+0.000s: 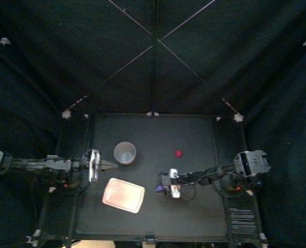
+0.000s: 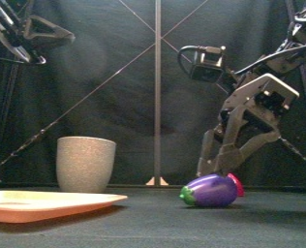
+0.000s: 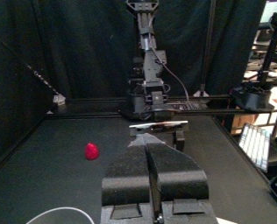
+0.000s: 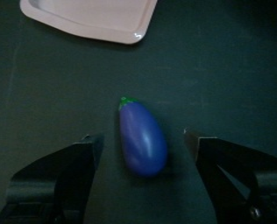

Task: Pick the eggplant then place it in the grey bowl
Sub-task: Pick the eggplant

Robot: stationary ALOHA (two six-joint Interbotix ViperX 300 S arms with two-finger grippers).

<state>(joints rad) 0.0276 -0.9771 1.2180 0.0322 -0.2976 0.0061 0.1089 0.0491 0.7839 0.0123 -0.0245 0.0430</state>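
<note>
The right arm (image 1: 227,176) reaches in from the right, elbow bent and wrist pitched downward, the right gripper (image 4: 142,138) low over the counter (image 1: 156,131), jaws spread wide. The left arm (image 1: 45,163) lies stretched level at the left side, the left gripper (image 3: 154,144) with its jaws pressed together.

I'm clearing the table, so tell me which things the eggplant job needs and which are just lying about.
Job: eggplant; grey bowl; right gripper, open.
Lying about: tray; red toy.
</note>
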